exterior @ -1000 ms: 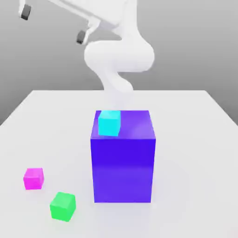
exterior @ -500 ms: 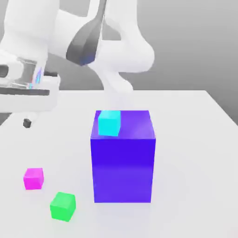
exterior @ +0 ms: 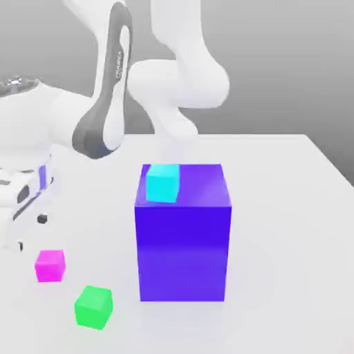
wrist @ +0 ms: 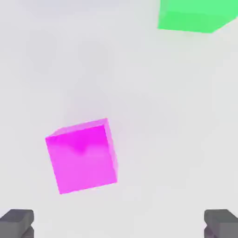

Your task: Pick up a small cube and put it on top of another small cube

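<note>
- The gripper [exterior: 31,232] is wide open and has hold of nothing; its two fingertips [wrist: 221,224] stand well apart, with bare surface showing between them in the hand view.
- It hangs above the surface [exterior: 276,242], towards the edge on the exterior view's left, near the pink cube and not touching it.
- The pink cube [exterior: 50,266] sits flat on the surface, towards that same edge, apart from everything else; in the hand view its sides lie at a slant to the picture.
- The green cube [exterior: 93,308] also sits on the surface, near the pink one but apart from it, nearer the exterior camera and a little more to the exterior view's right.
- The block [exterior: 183,252] stands upright on the surface, well in from the far edge and to the exterior view's right of both those cubes, touching neither.
- The cyan cube [exterior: 162,183] rests on top of the block, close to the corner of its top that is nearest the camera on the exterior view's left.
</note>
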